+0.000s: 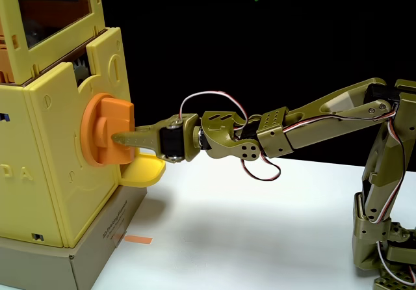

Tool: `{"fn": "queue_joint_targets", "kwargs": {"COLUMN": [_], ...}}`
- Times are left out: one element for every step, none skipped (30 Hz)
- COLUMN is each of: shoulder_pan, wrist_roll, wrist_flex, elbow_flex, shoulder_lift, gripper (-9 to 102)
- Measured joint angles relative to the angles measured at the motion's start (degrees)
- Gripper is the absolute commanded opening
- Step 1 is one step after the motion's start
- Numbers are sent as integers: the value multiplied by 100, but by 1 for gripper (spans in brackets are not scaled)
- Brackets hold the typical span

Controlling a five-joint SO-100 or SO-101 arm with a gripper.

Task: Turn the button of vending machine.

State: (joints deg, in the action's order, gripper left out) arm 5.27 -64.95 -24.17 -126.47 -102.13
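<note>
The vending machine (62, 153) fills the left of the fixed view, a tall yellow box with orange-tinted windows up top, standing on a grey cardboard base (97, 251) that lifts it off the white table (260, 225); that lift likely puts its front controls at a height the arm can reach level. The arm (325, 118) is planted at the right edge and stretches nearly horizontal across the table, presumably so that the wrist lines up with the axis of the knob and a roll of the wrist can turn it. The button (104, 131), a big orange disc with a raised bar across its face, sits on the side of the machine facing the arm, just above a small yellow tray (144, 171). The gripper (123, 138) has its fingers at the bar; one finger lies across the front of it, and from this side I cannot tell whether the jaws are clamped on the bar or merely resting against it.
</note>
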Motion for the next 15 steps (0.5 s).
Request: {"fn": "queue_joint_targets", "kwargs": {"shoulder_pan": [-9, -9, -18, -18, -18, -18, -35, -62, -79, -79, -88, -88, -105, -105, -114], "wrist_roll": [387, 773, 1213, 1688, 2197, 2733, 3252, 3797, 4351, 4931, 5520, 6108, 6688, 7233, 7796], "wrist_flex": [0, 0, 0, 0, 18, 35, 35, 35, 44, 62, 70, 70, 70, 88, 105], "elbow_flex": [0, 0, 0, 0, 0, 0, 0, 0, 0, 0, 0, 0, 0, 0, 0], "shoulder_lift": [0, 0, 0, 0, 0, -18, -44, -53, -79, -88, -88, -88, -114, -123, -132], "gripper": [-1, -1, -1, -1, -1, -1, -2, -2, -2, -2, -2, -2, -2, -2, -2]}}
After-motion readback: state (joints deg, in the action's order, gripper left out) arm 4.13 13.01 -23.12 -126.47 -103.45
